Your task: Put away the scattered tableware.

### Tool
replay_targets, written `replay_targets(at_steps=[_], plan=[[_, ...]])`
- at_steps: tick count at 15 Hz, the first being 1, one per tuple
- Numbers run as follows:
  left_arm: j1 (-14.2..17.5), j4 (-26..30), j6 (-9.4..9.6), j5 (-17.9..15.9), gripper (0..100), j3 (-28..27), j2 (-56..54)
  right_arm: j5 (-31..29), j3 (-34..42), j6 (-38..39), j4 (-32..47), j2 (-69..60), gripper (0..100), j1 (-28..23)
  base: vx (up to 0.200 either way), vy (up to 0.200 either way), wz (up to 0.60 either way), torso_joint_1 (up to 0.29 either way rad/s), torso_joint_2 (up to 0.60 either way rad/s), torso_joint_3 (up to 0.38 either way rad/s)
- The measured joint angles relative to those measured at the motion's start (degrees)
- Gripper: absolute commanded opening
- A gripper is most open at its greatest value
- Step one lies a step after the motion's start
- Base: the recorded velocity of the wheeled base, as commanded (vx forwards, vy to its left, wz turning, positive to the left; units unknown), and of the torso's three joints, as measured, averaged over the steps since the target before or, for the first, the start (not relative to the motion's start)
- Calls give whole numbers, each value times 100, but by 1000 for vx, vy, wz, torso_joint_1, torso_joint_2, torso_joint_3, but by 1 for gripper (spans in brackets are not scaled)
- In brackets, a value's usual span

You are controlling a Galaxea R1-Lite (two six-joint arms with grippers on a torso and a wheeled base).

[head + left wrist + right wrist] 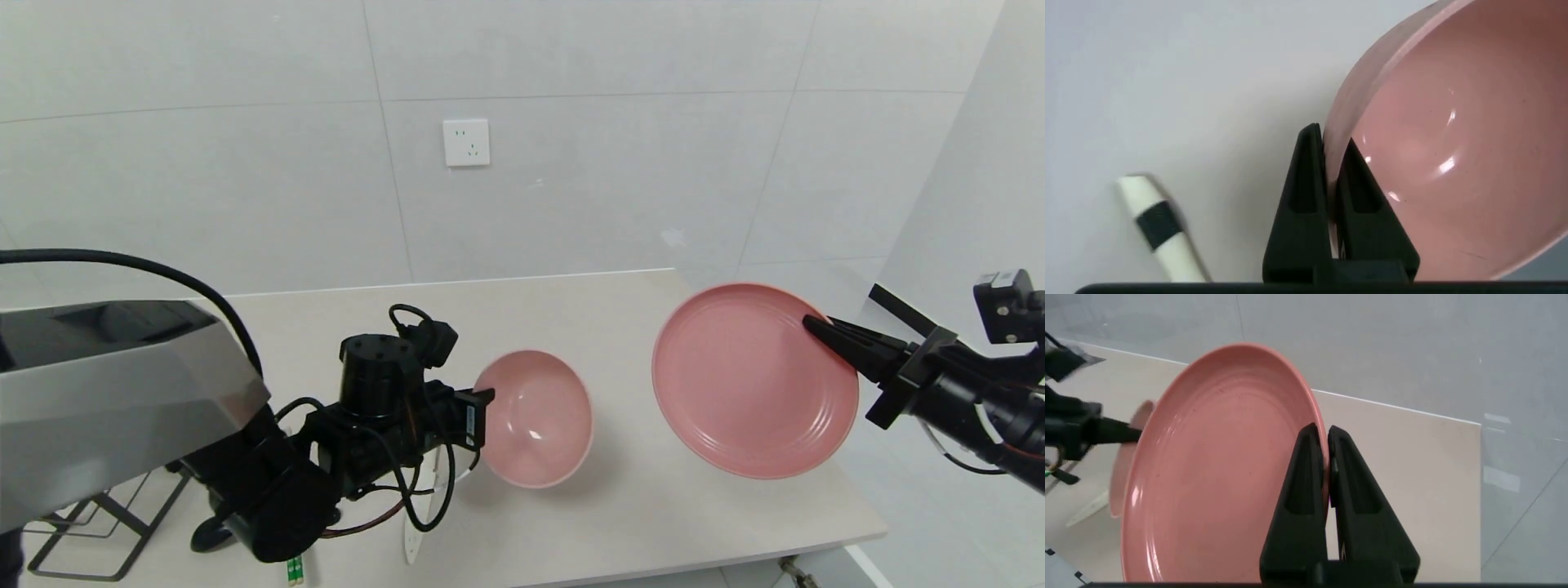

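Left gripper (483,397) is clamped on the rim of the pink bowl (539,420), one finger inside and one outside. The bowl is tipped on its side above the middle of the table (620,506).

Right gripper (813,323) pinches the edge of the pink plate (751,380). The plate is tilted steeply over the table's right end, apart from the bowl.

Surroundings:
- A wire rack (90,523) stands at the near left corner, cut off by the frame edge.
- A white utensil (413,543) lies below the left arm, mostly hidden by cabling.
- A wall socket (466,142) is on the tiles behind.

The left wrist view shows a blurred white handle with a dark band (1159,229) on the table. I cannot tell what it belongs to.
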Motion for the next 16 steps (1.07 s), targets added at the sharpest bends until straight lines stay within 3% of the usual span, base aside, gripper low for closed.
replay_targets(at_steps=[5,7,10,11,13,15,16], plan=[[212,-1792,681,118,0,1469,-1014,0,-83,-38,0,15,0,12,0,0,0,0,0,0],[363,-2157,756,129,0,1777,-1384,0,-90,-38,0,22,0,41,0,0,0,0,0,0],[553,-2805,750,241,0,1554,-1670,2,-123,-41,0,28,0,251,0,0,0,0,0,0],[590,-2825,677,206,0,1569,-1707,0,-127,-44,0,26,0,334,0,0,0,0,0,0],[625,-2820,152,-62,0,1670,-1766,0,-134,-44,2,4,0,574,0,0,0,0,0,0],[907,-2825,-301,-310,0,1720,-1918,0,-134,-44,2,-46,0,695,0,0,0,0,0,0],[1143,-2825,-466,-673,0,1755,-1987,5,-121,-44,0,-83,0,725,0,0,0,0,0,0]])
